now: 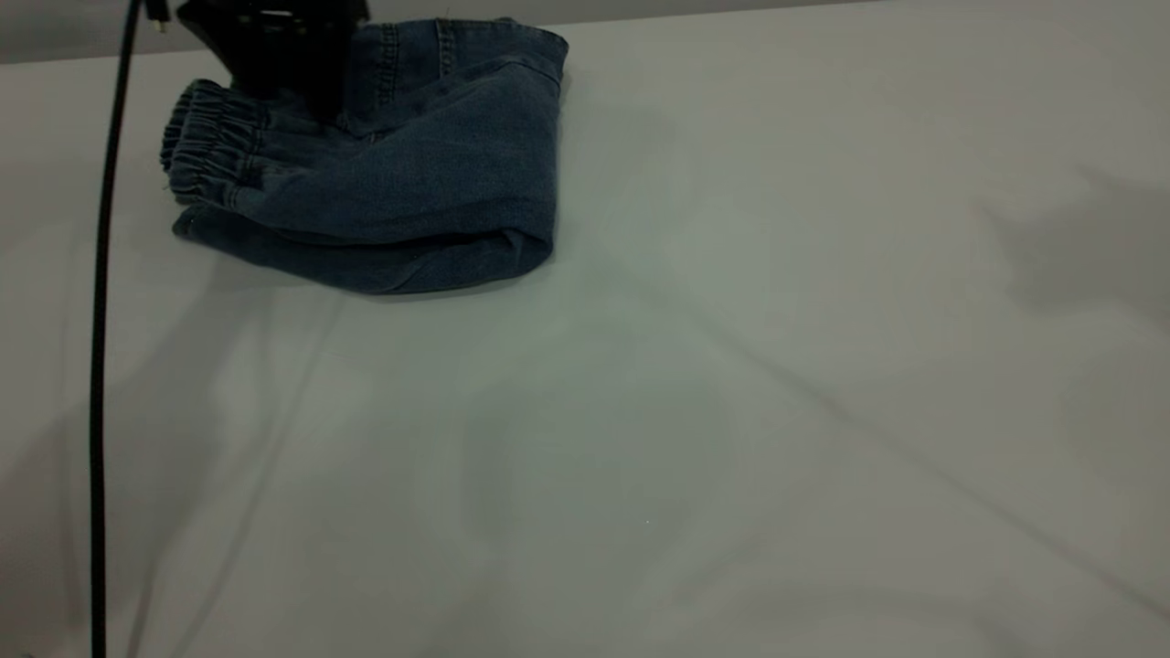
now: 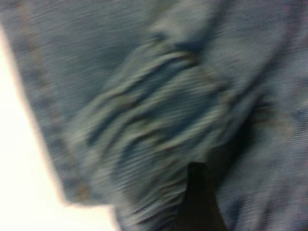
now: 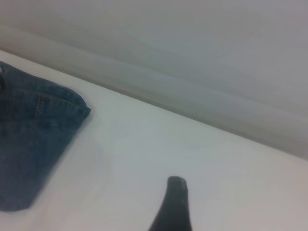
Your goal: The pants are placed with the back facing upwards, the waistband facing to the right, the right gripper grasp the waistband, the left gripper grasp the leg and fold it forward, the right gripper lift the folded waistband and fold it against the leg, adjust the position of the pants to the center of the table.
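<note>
The pants (image 1: 402, 174) lie folded into a compact bundle at the far left corner of the table (image 1: 695, 411), so the last step, shifting them to the centre, looks to be the one left. The left tool (image 1: 274, 41) sits directly over the bundle, pressed down beside the gathered waistband (image 1: 196, 151); its wrist view is filled with ruched denim, and whether it is clenched or released cannot be told. The bundle's long axis runs from the waistband, on the tool's outer side, across to the thick fold toward the table's middle. The right tool (image 3: 174, 204) hangs well apart, the pants off to its side, and its state cannot be told either. The left arm is plainly the nearer. No brand, label or writing can be read.
</note>
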Controlling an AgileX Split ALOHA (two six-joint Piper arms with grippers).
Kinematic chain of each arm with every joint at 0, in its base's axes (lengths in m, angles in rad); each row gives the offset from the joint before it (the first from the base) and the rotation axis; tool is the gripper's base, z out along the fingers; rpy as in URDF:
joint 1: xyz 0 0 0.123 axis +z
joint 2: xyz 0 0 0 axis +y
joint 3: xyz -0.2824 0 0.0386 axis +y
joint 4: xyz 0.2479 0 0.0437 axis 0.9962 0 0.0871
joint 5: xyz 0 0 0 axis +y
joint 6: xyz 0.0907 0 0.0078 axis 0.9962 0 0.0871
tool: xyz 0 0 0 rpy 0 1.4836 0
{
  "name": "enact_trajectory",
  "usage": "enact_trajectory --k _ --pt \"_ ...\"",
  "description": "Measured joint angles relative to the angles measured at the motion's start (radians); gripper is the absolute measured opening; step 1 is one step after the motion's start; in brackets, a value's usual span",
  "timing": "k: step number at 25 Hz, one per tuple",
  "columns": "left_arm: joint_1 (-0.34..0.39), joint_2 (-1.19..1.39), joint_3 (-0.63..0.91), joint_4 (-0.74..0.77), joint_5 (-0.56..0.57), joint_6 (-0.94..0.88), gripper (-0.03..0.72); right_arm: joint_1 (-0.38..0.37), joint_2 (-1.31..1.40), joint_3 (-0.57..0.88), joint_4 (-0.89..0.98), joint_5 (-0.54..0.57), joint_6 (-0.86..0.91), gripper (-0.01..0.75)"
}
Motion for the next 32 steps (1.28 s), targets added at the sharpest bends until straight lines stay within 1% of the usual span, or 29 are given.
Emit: enact_trajectory --k 5,9,12,19,23,26,32 --pt "-0.007 0.001 0.0 -0.064 0.0 0.053 0.497 0.0 -0.001 0.0 0.005 0.0 0.0 0.575" --pt "-0.007 0.016 -0.001 -0.065 -0.007 0.053 0.497 0.0 -0.001 0.0 0.007 0.0 0.0 0.575" --pt "-0.007 0.053 -0.001 -0.061 -0.038 0.057 0.497 0.0 -0.001 0.0 0.021 0.0 0.0 0.575" --pt "-0.007 0.111 -0.004 -0.061 -0.038 0.06 0.497 0.0 -0.001 0.0 0.03 0.0 0.0 0.575" --pt "-0.018 0.117 -0.003 -0.062 -0.04 0.056 0.497 0.0 -0.001 0.0 0.03 0.0 0.0 0.575" --pt "-0.042 0.117 -0.003 -0.074 -0.04 0.056 0.497 0.0 -0.001 0.0 0.03 0.0 0.0 0.573" --pt "-0.13 0.119 -0.002 -0.091 -0.042 0.044 0.497 0.0 -0.001 0.0 0.042 0.0 0.0 0.573"
